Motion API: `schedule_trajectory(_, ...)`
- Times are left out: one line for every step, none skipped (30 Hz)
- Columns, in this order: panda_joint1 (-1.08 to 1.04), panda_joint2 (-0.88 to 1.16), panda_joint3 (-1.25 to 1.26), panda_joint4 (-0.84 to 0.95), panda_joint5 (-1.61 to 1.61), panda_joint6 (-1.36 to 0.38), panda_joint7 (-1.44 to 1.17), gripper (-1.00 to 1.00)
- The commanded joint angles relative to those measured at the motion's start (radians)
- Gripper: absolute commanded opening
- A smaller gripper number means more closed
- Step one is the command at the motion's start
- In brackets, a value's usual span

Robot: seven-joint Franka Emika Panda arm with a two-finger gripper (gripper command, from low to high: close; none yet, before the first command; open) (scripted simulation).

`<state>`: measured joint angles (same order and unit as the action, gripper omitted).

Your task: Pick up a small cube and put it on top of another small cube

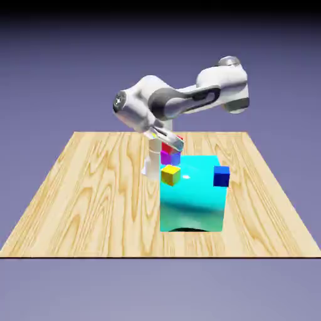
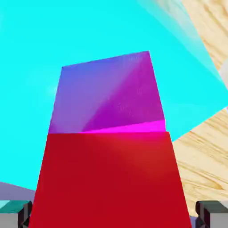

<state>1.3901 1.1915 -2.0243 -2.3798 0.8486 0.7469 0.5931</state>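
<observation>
From here I see a glossy white arm (image 1: 150, 94) with smooth, rounded casings, dark grey bands around its joints, a silvery cap on one joint, and a black disc bearing a pale mark on the casing nearest the tool (image 1: 169, 140).

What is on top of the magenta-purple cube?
The red cube is on top of the magenta-purple cube. The surface directly between them is covered.

1. Arm (image 1: 188, 99), one: white, grey-trimmed, bent, mostly above the gripper.
2. Gripper (image 1: 169, 139), one: tilted, open.
3. Fingertips (image 2: 25, 214), two: grey, parted, one at either side of the gripper's middle.
</observation>
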Motion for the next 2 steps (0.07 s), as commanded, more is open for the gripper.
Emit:
schedule_trajectory(-0.026,-0.023,-0.013,0.036,-0.024,-0.008,-0.001,1.0)
schedule_trajectory(-0.037,-0.034,-0.018,0.053,-0.035,-0.011,-0.001,1.0)
